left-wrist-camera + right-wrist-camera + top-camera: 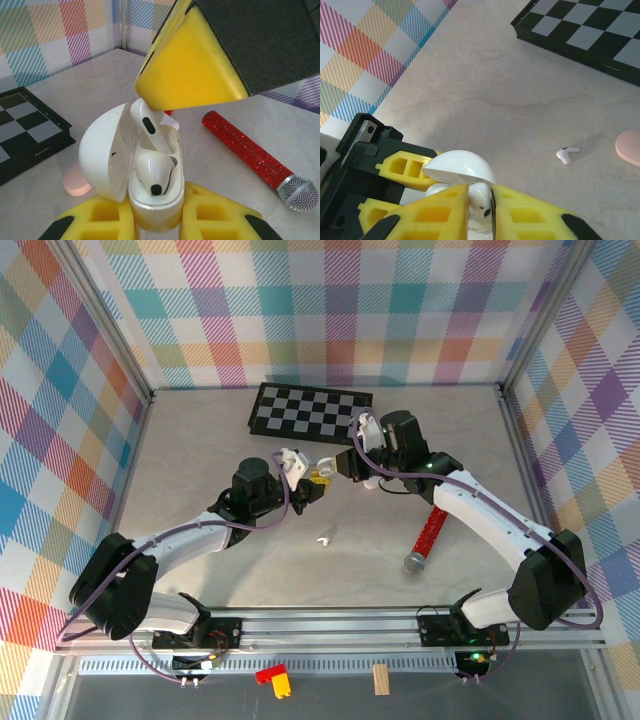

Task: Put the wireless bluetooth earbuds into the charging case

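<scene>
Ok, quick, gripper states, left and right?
Left gripper: closed, holding the open charging case.
Right gripper: closed on an earbud over the case.

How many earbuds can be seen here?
3. One earbud sits in the open case; a second is pinched by the right gripper at the case; a third lies loose on the table. Others may be hidden.

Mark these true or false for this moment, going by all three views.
1. The charging case held by the left hand is open. True.
2. The right hand is empty. False: it pinches an earbud at the case.
3. A loose earbud lies on the table. True.
4. The red microphone lies on the chessboard. False: it lies on the table, apart from the board.
</scene>
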Controlling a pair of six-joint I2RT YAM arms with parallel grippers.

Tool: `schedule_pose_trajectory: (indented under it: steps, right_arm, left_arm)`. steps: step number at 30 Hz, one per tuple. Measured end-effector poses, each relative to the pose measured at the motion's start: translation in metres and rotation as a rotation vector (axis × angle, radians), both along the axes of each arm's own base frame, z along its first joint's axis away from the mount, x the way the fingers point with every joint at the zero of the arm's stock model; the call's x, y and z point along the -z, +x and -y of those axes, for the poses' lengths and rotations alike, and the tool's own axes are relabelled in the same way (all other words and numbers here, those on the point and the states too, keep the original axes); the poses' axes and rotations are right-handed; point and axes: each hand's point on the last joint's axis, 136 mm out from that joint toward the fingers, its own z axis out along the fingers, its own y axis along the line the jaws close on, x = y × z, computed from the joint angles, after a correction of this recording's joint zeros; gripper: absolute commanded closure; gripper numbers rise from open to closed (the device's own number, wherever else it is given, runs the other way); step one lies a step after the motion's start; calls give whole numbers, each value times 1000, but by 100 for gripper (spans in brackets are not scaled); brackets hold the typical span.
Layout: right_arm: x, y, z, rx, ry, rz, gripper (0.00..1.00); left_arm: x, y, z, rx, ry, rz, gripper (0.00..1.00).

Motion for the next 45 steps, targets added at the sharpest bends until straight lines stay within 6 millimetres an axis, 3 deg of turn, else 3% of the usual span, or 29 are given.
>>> schedule_pose_trajectory:
  steps: [9, 24, 28, 34, 40, 45]
  right_arm:
    - [-5, -6, -4, -91, 8, 43, 90]
    - [-6, -15, -9, -248, -33, 111, 88]
    - [-5, -15, -9, -250, -38, 104, 77]
    - [-4, -14, -10, -220, -36, 77, 74]
    - [-6, -15, -12, -210, -10, 45, 58]
    - [-14, -19, -14, -212, 33, 28, 37]
  left_arm:
    - [0, -2, 0, 9, 0, -5, 100]
    - [-5, -4, -6, 25, -20, -28, 100]
    - [-5, -5, -5, 37, -24, -30, 100]
    - [-12, -9, -3, 61, -41, -16, 100]
    - [-11, -9, -3, 59, -41, -17, 100]
    - [-13, -8, -3, 58, -41, -6, 100]
